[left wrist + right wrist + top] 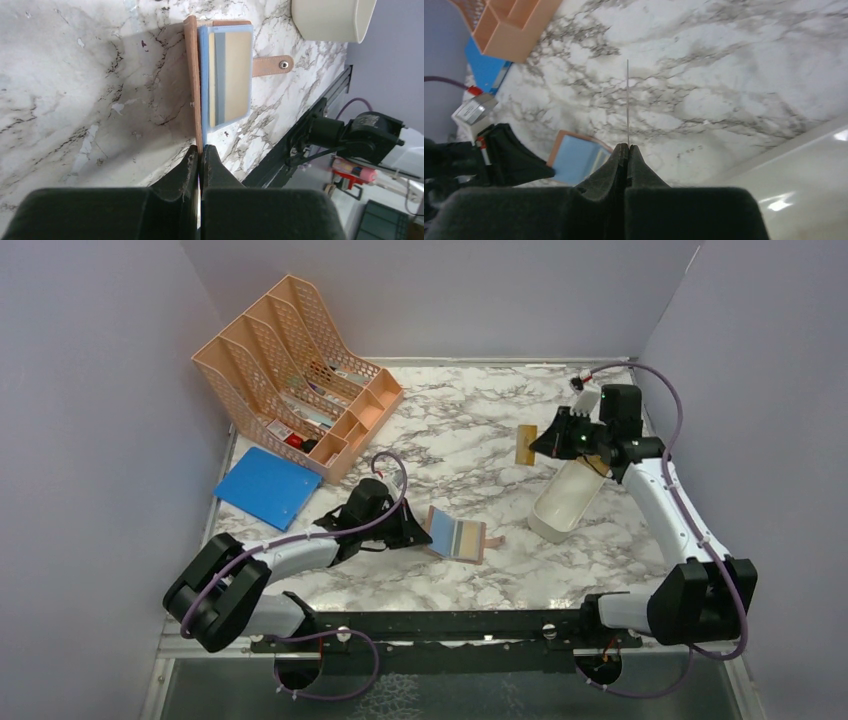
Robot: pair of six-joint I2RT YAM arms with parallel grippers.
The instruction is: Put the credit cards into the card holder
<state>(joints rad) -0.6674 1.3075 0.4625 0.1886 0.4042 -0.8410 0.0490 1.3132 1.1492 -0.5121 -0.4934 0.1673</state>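
Left end effector (pixel 201 151) pinches the raised flap of the card holder (pixel 227 75), which lies open on the desk (pixel 75 100). Right end effector (pixel 628 148) clamps a gold credit card (pixel 627 100) aloft, well apart. The thin card may twist or the flap slip, probably spoiling insertion.

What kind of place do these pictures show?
Probably a lab test booth staged as an office desk: plain grey walls enclose a marble-pattern tabletop with a peach file organiser and blue folder.

Robot lab test cell
Plain walls (pixel 90 420) box in a marble-look tabletop (pixel 470 410); two arms (pixel 290 558) are bolted to a rail (pixel 450 622) at its near edge, with a file organiser (pixel 290 370) at its far-left corner.
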